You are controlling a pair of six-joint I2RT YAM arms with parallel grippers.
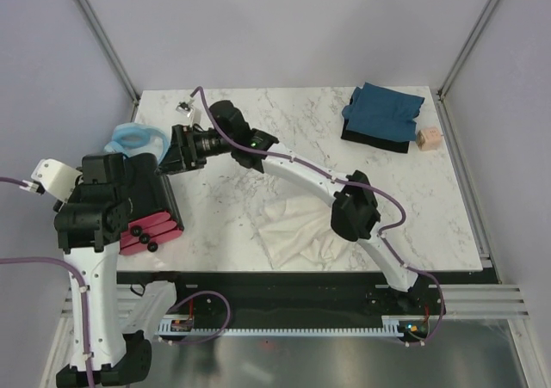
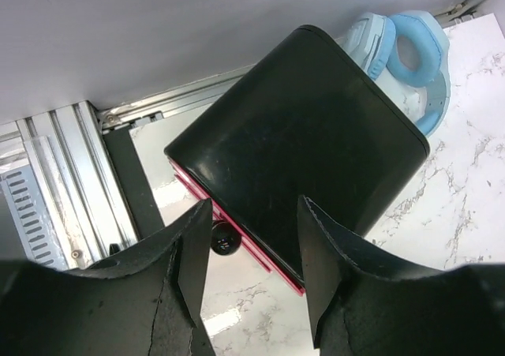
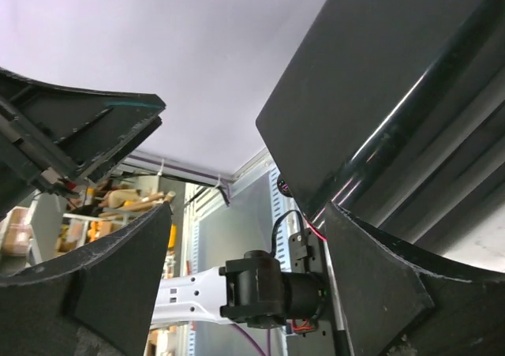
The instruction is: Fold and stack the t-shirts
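The cream-white t-shirt (image 1: 297,229) lies crumpled near the table's front edge, under the right arm's elbow. The dark teal-blue t-shirt (image 1: 383,111) rests folded at the back right. Neither gripper is near a shirt. My left gripper (image 2: 252,281) hovers open above the front edge of the black box with pink drawers (image 2: 304,139), and its fingers touch nothing. My right gripper (image 1: 170,154) reaches across to the left and stands wide open beside that box (image 3: 379,111), with nothing between its fingers (image 3: 118,285).
The black box (image 1: 159,212) stands at the table's left edge, and a pale blue padded ring (image 1: 133,137) is behind it. A small wooden block (image 1: 428,138) sits by the teal shirt. Metal rails (image 2: 63,182) border the table.
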